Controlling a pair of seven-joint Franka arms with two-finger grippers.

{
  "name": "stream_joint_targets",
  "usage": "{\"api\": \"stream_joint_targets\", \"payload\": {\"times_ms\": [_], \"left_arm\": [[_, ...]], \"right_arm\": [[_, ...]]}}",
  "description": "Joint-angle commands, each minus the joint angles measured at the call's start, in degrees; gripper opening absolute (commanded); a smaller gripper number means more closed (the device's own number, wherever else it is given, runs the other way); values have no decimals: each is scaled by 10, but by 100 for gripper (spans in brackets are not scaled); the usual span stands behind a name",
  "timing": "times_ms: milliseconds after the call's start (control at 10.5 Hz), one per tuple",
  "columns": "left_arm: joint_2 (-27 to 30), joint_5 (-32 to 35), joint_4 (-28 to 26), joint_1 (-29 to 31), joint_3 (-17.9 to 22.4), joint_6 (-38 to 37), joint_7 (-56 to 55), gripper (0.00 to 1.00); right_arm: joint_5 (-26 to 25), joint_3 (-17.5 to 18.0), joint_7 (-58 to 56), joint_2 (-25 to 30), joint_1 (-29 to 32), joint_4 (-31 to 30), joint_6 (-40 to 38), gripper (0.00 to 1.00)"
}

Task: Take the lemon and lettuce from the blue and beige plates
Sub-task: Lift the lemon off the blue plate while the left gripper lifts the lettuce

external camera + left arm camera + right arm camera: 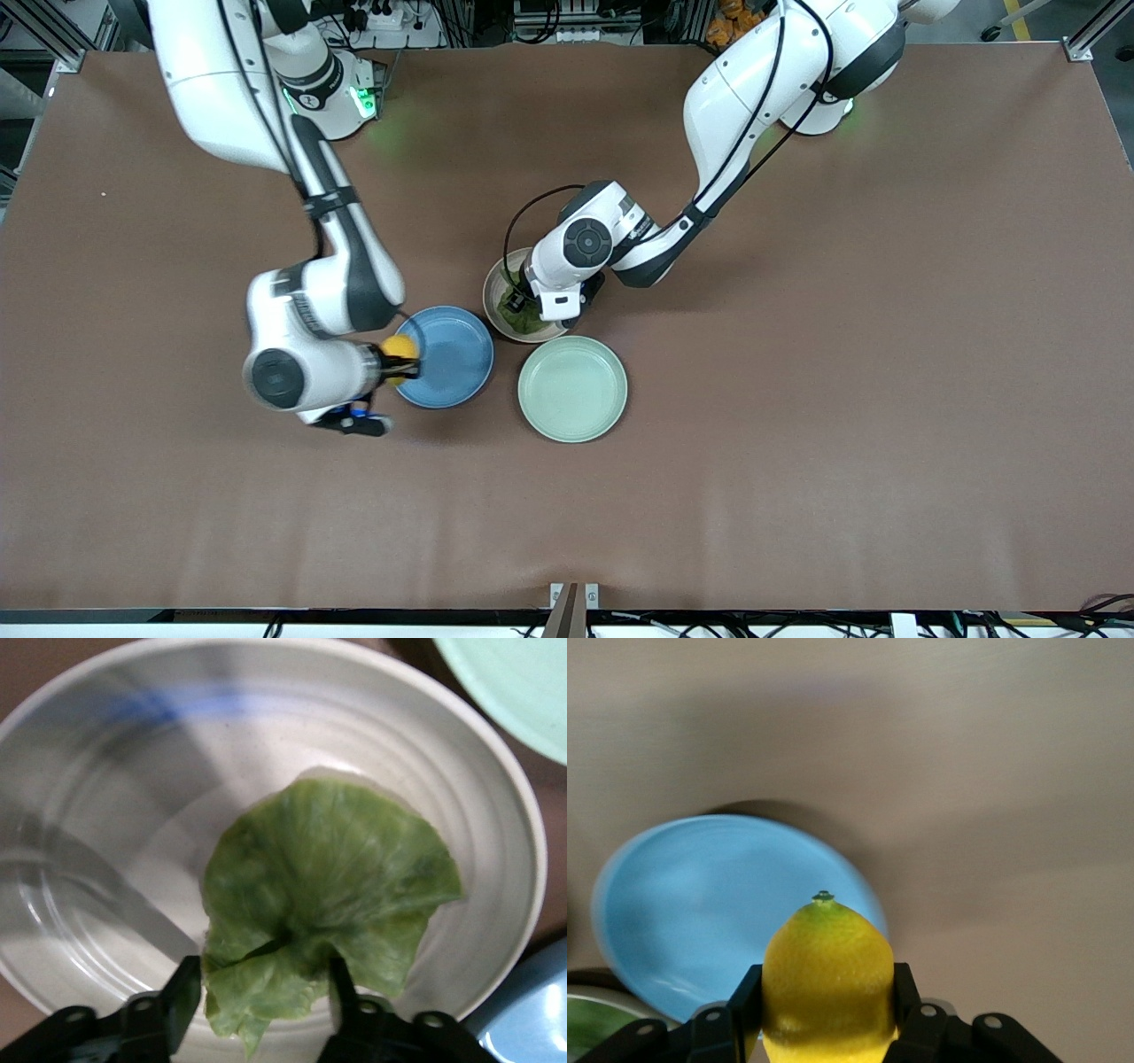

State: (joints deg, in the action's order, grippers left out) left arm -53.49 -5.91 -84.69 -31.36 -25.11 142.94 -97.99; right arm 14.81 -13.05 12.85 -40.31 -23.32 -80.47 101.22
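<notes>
Here you see both arms reaching down toward the cluster of three plates, taken with the green plate (572, 388) as landmark. The right arm bends at the elbow and ends in a wrist turned sideways, so that the right gripper (400, 359) hangs over the rim of the blue plate (447, 359), which sits beside the green plate toward the right arm's end of the table. Its fingers (744, 997) are clamped on the two flanks of the lemon (400, 347), stem tip pointing away from the wrist. The left arm folds down over the beige plate (494, 292), which lies just farther from the front camera than the green plate. The left gripper (261, 992) is low inside that plate, its fingers closing around the gathered edge of the lettuce (323, 904) but not yet pinching it.

Note that the front view hides most of the lettuce under the left wrist. The left wrist view shows the leaf spread over the plate floor. The right wrist view alone shows the lemon lifted clear above the blue plate.
</notes>
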Motion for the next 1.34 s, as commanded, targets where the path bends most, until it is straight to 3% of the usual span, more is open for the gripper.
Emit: {"api": "stream_joint_targets", "payload": {"times_ms": [0, 96, 478, 765, 1147, 1243], "left_arm": [[-9, -8, 14, -4, 0, 5, -9, 13], [-7, -8, 14, -3, 0, 5, -9, 0], [30, -2, 14, 16, -1, -47, -8, 0], [107, 56, 14, 31, -3, -168, -5, 0], [216, 141, 11, 48, 1, -279, 50, 0], [234, 154, 11, 62, 2, -312, 83, 0]], "right_arm": [[11, -46, -56, 7, 1, -8, -25, 0], [11, -62, -61, 7, 0, -26, -29, 0], [8, -73, -76, 2, 56, -50, -28, 0], [3, -73, -98, -12, 117, -54, -22, 0], [-14, -71, -107, -28, 125, -82, 9, 0], [-13, -71, -107, -29, 125, -83, 9, 16]]}}
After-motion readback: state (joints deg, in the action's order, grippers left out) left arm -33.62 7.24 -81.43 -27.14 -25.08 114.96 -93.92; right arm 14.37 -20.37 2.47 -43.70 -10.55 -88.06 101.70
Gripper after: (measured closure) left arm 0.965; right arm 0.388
